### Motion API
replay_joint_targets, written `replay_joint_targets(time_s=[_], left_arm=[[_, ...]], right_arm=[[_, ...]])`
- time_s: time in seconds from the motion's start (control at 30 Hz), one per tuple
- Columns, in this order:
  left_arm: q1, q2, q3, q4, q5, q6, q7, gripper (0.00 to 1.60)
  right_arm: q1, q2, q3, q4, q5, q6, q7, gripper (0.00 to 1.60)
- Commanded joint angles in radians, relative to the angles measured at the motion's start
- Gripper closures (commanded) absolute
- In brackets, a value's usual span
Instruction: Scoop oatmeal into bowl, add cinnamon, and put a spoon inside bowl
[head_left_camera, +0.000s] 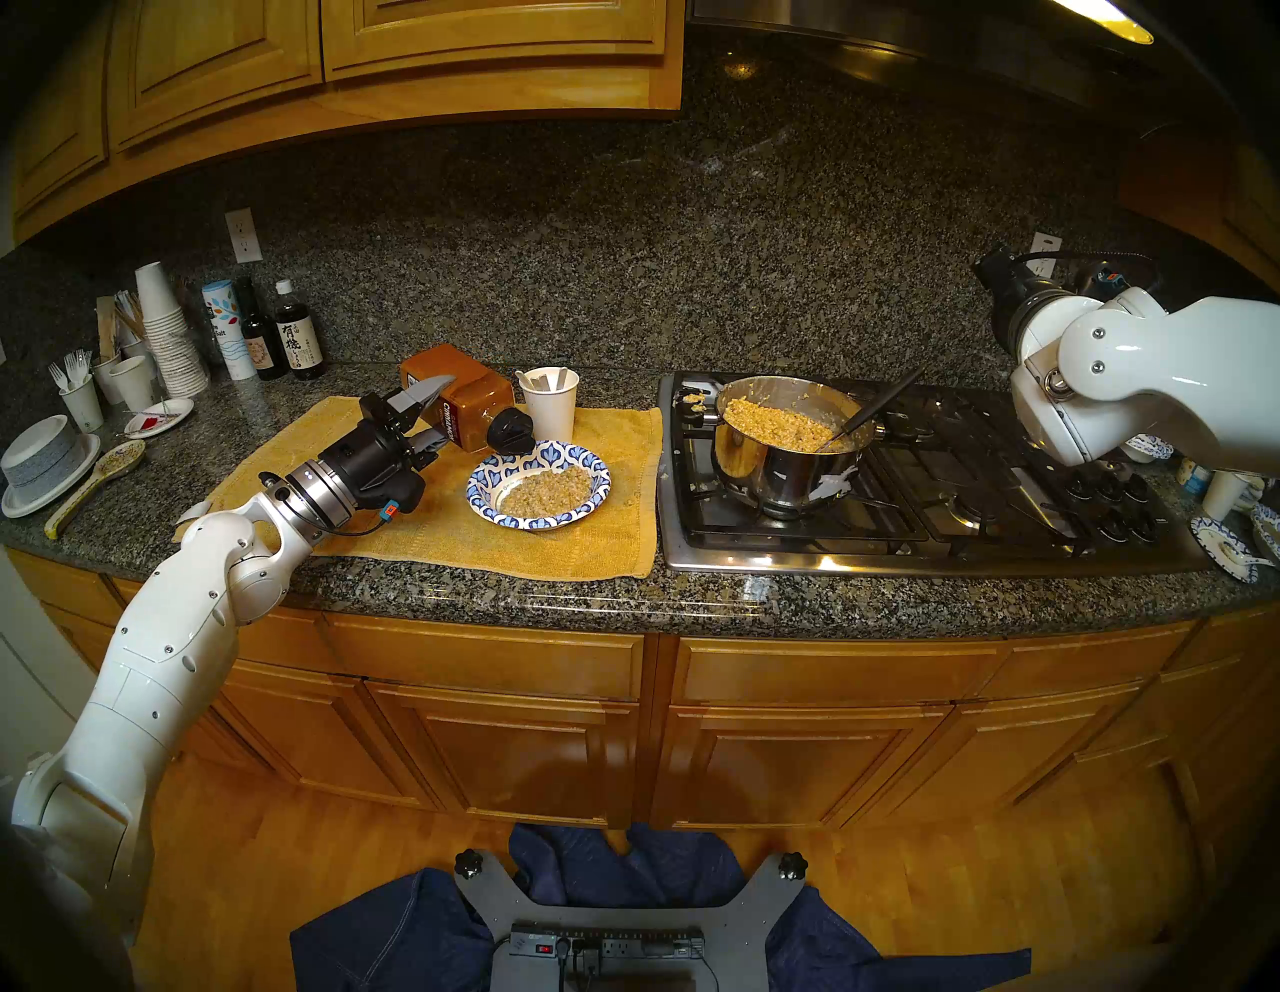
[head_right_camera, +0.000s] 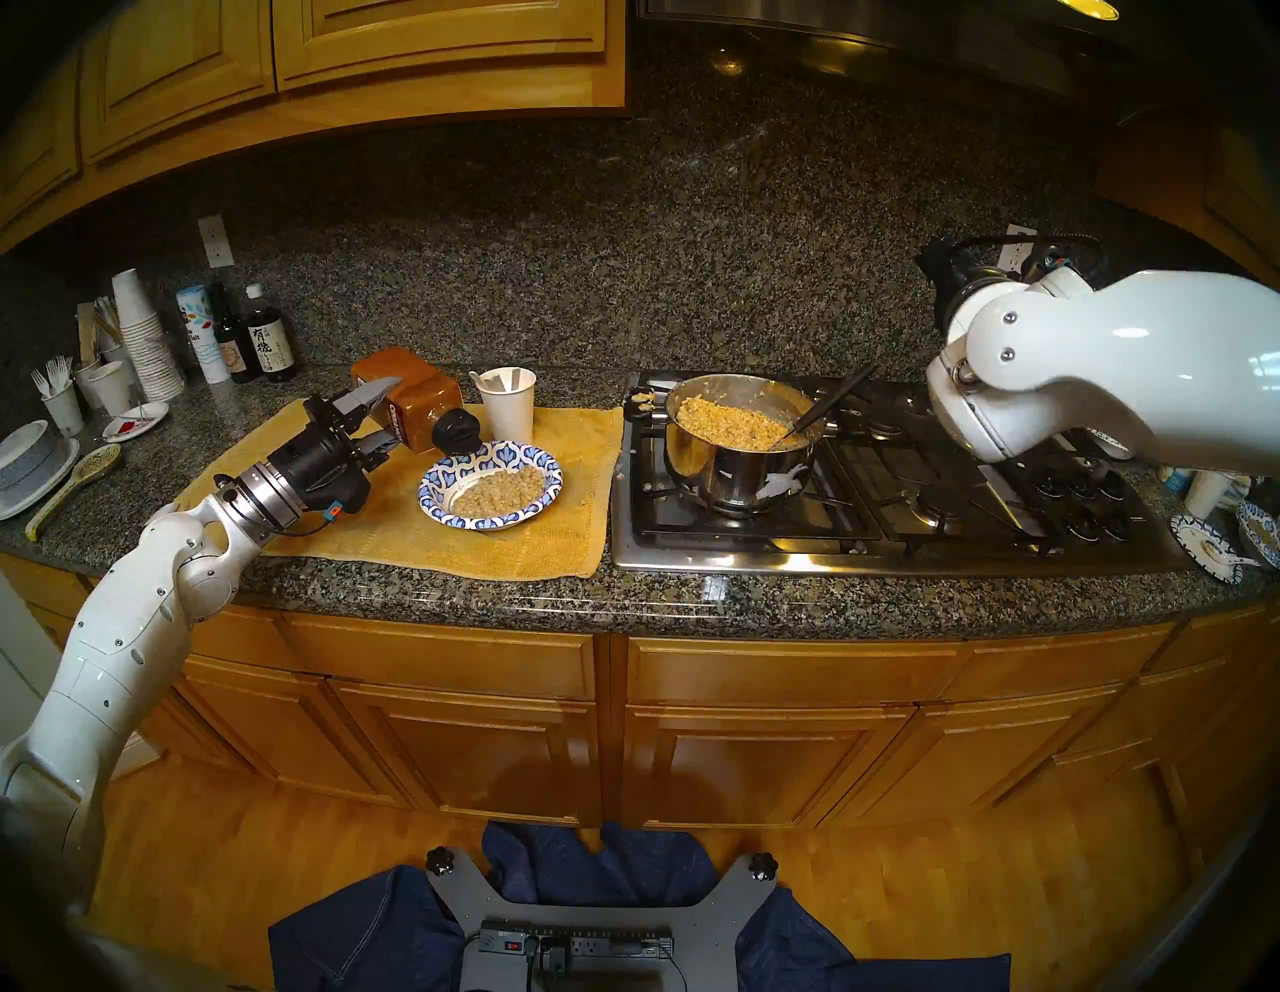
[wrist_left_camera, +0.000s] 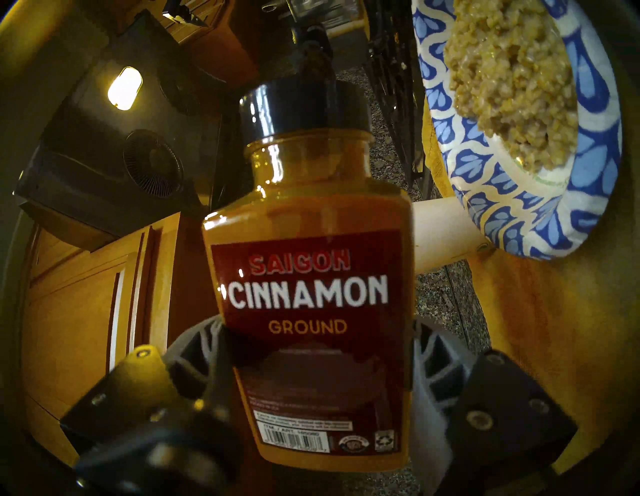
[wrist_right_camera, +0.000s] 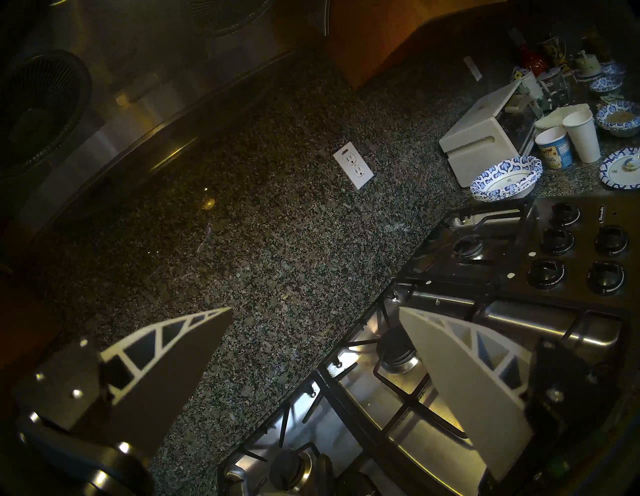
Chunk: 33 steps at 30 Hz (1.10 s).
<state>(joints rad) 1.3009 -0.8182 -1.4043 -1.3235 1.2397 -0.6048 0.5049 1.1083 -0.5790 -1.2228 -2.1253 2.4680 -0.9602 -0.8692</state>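
Left wrist: my left claw (wrist_left_camera: 317, 398) clamps the cinnamon (wrist_left_camera: 308, 277).
Clear squarish plastic jar, rusty powder, glossy black lid, tipped beside the leaf-rimmed bowl (head_left_camera: 485, 488) of lumpy oatmeal (head_left_camera: 545, 490); right claw (wrist_right_camera: 313, 367) gapes empty.

cinnamon jar (wrist_left_camera: 311, 294) label — "SAIGON CINNAMON GROUND" | white canister (head_left_camera: 228, 325) — apparently "Salt" | fine print — unreadable

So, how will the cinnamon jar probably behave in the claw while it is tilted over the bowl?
The cinnamon jar looks like rigid, glossy plastic, so it may slip a little; the left claw grips only its lower part. It seems nearly full of powder, so probably rather heavy for its size. Its flat sides should keep it from rolling between the fingers.
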Motion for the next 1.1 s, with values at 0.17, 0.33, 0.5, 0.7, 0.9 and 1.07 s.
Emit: replay_joint_targets(time_s=[0.17, 0.33, 0.5, 0.7, 0.9, 1.07], left_arm=[[-0.126, -0.003, -0.001, 0.033, 0.118, 0.028, 0.134, 1.6], [-0.15, -0.005, 0.014, 0.059, 0.182, 0.039, 0.177, 1.6], [-0.17, -0.013, 0.027, 0.079, 0.232, 0.047, 0.226, 1.6], [-0.194, -0.023, 0.047, 0.106, 0.294, 0.055, 0.29, 1.6], [-0.225, -0.036, 0.062, 0.142, 0.355, 0.072, 0.346, 1.6], [-0.233, -0.049, 0.045, 0.149, 0.388, 0.092, 0.372, 1.6]], right_arm=[[0.03, -0.003, 0.016, 0.011, -0.005, 0.0, -0.031, 0.0], [0.03, -0.004, 0.015, 0.011, -0.001, 0.0, -0.028, 0.0], [0.031, -0.006, 0.015, 0.012, 0.002, 0.0, -0.028, 0.0], [0.032, -0.007, 0.014, 0.012, 0.005, 0.0, -0.028, 0.0], [0.032, -0.009, 0.013, 0.012, 0.008, 0.0, -0.027, 0.0], [0.032, -0.01, 0.012, 0.013, 0.011, 0.0, -0.025, 0.0]])
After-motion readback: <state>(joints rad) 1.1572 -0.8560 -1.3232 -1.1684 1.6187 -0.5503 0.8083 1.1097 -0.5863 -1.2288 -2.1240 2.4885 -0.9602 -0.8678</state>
